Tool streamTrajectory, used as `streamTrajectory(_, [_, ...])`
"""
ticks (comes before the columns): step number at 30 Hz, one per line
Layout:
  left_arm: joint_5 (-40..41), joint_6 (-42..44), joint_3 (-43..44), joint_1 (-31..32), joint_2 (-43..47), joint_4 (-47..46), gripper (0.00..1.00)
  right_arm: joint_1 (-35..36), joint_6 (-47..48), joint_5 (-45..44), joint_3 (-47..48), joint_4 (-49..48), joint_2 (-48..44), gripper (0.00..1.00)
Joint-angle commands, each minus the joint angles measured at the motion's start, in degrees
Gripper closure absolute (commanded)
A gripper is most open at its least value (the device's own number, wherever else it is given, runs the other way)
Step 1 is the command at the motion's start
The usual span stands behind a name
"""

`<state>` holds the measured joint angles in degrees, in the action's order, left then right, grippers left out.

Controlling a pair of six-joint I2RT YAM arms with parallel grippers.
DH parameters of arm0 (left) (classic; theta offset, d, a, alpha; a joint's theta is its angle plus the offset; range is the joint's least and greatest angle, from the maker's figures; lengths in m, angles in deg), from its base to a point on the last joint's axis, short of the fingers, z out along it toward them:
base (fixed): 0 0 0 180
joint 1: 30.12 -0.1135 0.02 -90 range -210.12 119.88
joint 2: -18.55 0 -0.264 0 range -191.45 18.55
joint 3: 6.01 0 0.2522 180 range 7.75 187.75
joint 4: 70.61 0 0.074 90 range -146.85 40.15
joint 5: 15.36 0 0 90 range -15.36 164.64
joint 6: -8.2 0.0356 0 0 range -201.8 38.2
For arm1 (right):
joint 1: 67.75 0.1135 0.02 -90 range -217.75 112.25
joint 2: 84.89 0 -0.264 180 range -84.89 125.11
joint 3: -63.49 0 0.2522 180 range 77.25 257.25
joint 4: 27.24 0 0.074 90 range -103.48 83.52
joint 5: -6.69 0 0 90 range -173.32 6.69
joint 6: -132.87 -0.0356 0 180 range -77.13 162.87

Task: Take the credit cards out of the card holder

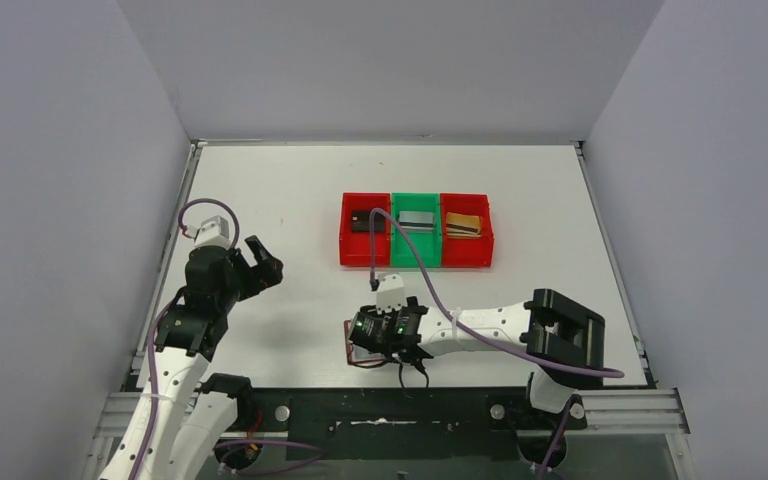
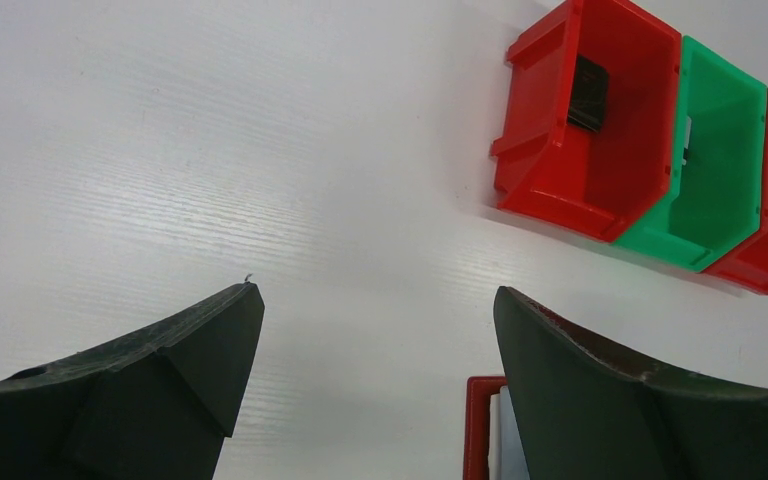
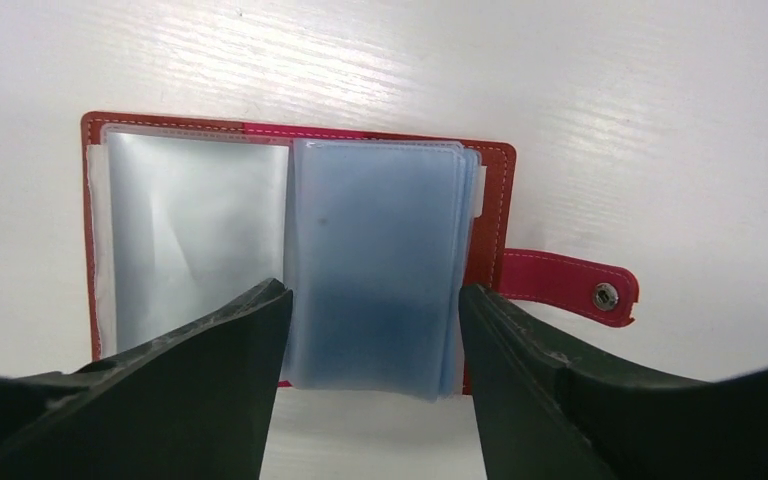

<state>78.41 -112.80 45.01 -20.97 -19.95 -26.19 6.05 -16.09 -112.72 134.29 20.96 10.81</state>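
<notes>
- card holder (image 3: 485,245) lies open and flat on the surface (image 3: 660,120), near its front edge; clasp tab (image 3: 570,285) sticks out sideways
- right hand (image 3: 372,295) over it, fingers spread wide either side of the stack of clear sleeves (image 3: 375,220), gripping nothing
- left hand (image 2: 378,292) also wide, hanging above bare surface left of the holder
- black credit card (image 1: 363,221) in left red bin (image 1: 362,252), silver credit card (image 1: 418,220) in green bin (image 1: 416,254), gold credit card (image 1: 463,224) in right red bin (image 1: 466,254)
</notes>
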Motion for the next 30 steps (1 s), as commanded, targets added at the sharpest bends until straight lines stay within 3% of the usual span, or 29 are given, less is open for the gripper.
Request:
streamTrajectory(1, [-0.92, 0.86, 0.63, -0.37, 0.27, -3.06, 0.13, -0.29, -0.28, -3.26, 4.14, 3.64, -0.01, 0.34])
streamTrajectory(10, [-0.91, 0.94, 0.63, -0.4, 0.27, -3.14, 0.13, -0.47, -3.98, -6.61, 6.18, 8.63, -4.1, 0.19])
streamTrajectory(19, [-0.91, 0.92, 0.63, -0.38, -0.07, -2.95, 0.12, -5.03, -15.73, -8.84, -4.01, 8.83, -19.05, 0.03])
streamTrajectory(25, [1.83, 0.68, 1.77, -0.36, -0.47, -1.85, 0.09, -7.05, -17.33, -13.15, -10.45, 9.64, -30.9, 0.02])
streamTrajectory(30, [4.57, 0.59, 2.34, -0.36, -0.13, -1.5, 0.07, -9.5, -13.21, -20.86, -9.68, 15.12, -38.54, 0.02])
